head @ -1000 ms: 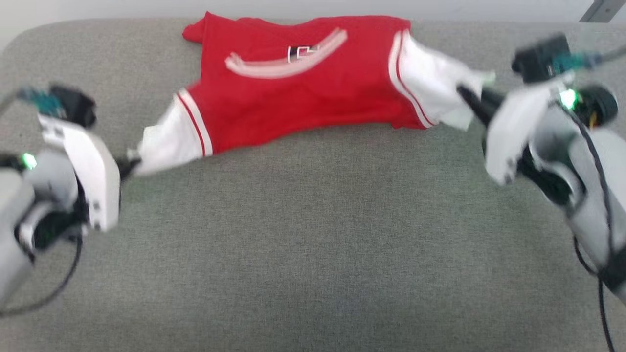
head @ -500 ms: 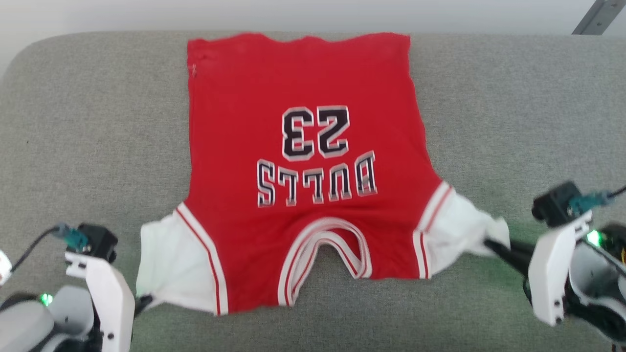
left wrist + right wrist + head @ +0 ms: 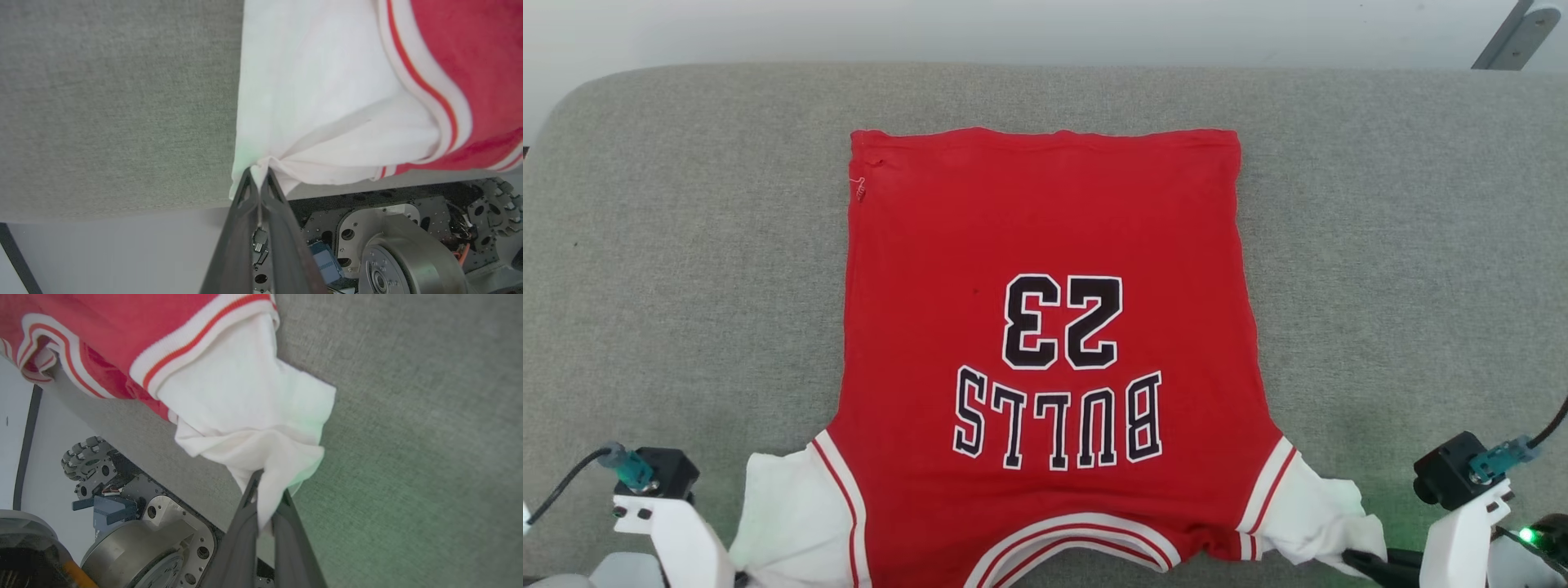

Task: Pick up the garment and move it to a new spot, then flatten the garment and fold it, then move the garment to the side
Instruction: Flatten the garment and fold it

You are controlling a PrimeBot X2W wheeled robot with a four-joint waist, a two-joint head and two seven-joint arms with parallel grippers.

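- The garment [image 3: 1045,245] is spread face up on the grey cushion [image 3: 686,245], midway between left and right. The hem lies far, the collar [image 3: 1078,543] at the near edge, and the lettering reads upside down in the head view.
- Handling, judged: light, soft jersey cloth, not fragile. It is expected to drape, stretch and wrinkle under uneven pull, and to drag slightly on the coarse cushion weave.
- Hold points, judged: for spreading, the outer sleeve corners serve well. For folding, hem corners or shoulder seams would give straighter edges.
- The left gripper [image 3: 258,173] is clenched on the near outer corner of the left sleeve [image 3: 310,102]. The cloth is gathered into a small pucker at the tips.
- The right gripper [image 3: 269,486] is clenched on a bunched fold of the right sleeve [image 3: 245,408]. More cloth is taken here, and this sleeve is crumpled.
- Pose: both wrists are held low at the near corners, well apart. The fingers are aimed toward the sleeves over the near cushion edge, with the base [image 3: 392,253] seen below.
- The body panel is noted flat, while the sleeves are not yet flat.
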